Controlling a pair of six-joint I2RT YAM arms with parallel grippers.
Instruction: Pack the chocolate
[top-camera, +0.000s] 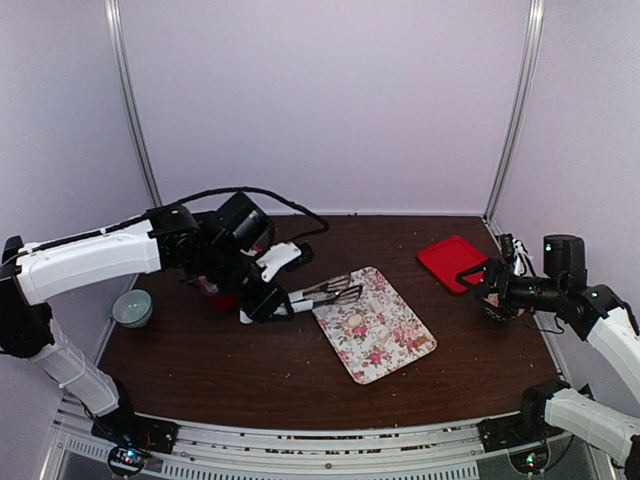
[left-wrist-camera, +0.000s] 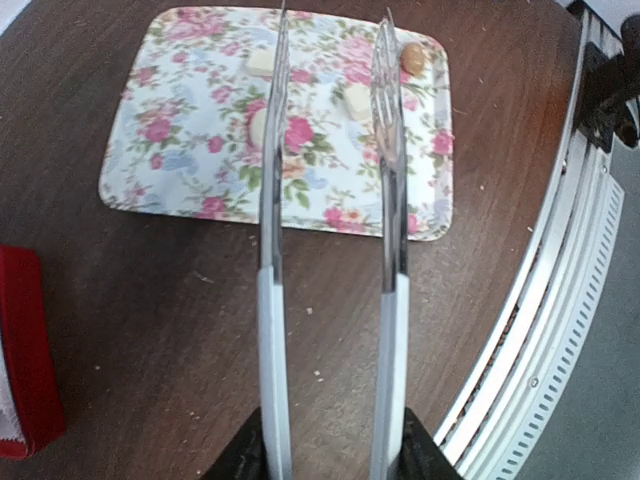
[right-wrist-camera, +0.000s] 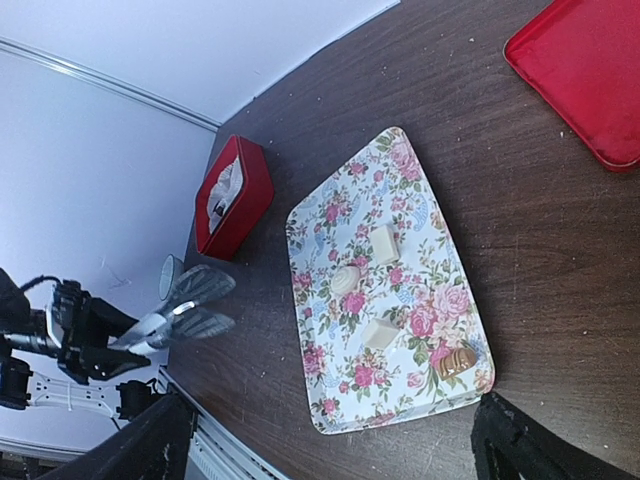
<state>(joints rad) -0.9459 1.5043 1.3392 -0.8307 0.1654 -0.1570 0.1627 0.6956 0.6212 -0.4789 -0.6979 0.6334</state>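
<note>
On a dark wooden table (top-camera: 250, 370), near its middle, lies a floral tray (top-camera: 395, 350) printed with pink roses. The chocolate (right-wrist-camera: 384, 243) sits on it as four small pieces spread along the tray, none touching another. Three are pale cream, two of them squarish and one rounded. The fourth, a brown piece (right-wrist-camera: 455, 360), rests near one corner of the tray.

The left gripper (top-camera: 262, 300) is clamped on the handle end of a pair of tongs (top-camera: 325, 293), which are metal with pale handles. The two arms of the tongs stand apart, with nothing between their scalloped tips. The tips point at the tray and reach past its left edge, clear of every piece. They hang over the rim.

Behind the left arm stands a red box (right-wrist-camera: 250, 185) holding white paper. A small grey bowl (top-camera: 132, 307) sits at the far left edge of the table.

The right gripper (top-camera: 483, 285) hovers at the right side of the table, well apart from the tray, its fingers spread wide with nothing between them. Just beside it, toward the back, a flat red lid (top-camera: 455, 262) lies on the table
</note>
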